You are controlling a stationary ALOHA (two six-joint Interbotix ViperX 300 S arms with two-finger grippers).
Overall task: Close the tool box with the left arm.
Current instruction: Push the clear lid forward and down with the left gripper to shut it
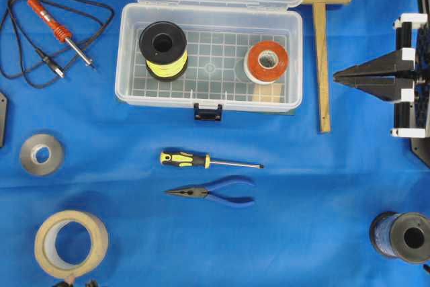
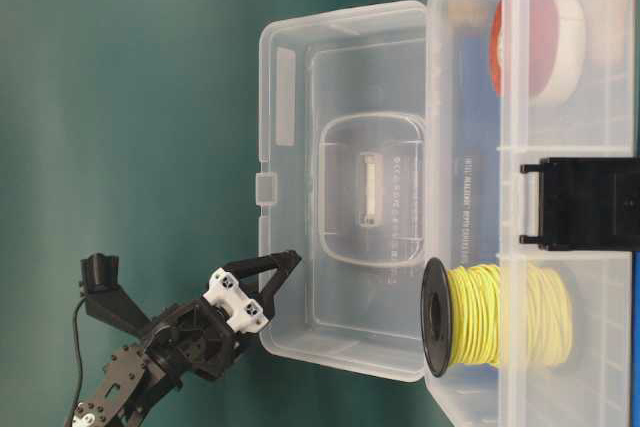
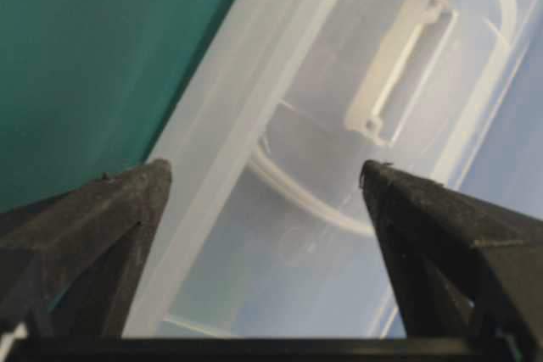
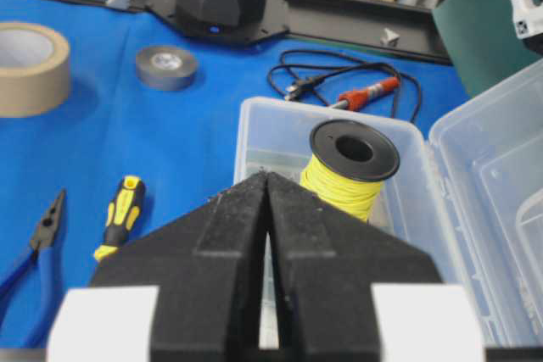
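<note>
Blue tabletop (image 1: 302, 233), green backdrop (image 2: 130, 97)

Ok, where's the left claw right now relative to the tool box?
In the table-level view the left claw, open, sits at the lower left, just behind the raised lid of the tool box, near the lid's lower corner.

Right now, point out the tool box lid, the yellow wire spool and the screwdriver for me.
tool box lid (image 2: 345, 187), table-level view, on its clear inner panel.
yellow wire spool (image 1: 162, 44), overhead view, on its black top flange.
screwdriver (image 1: 183, 159), overhead view, on its yellow and black handle.
</note>
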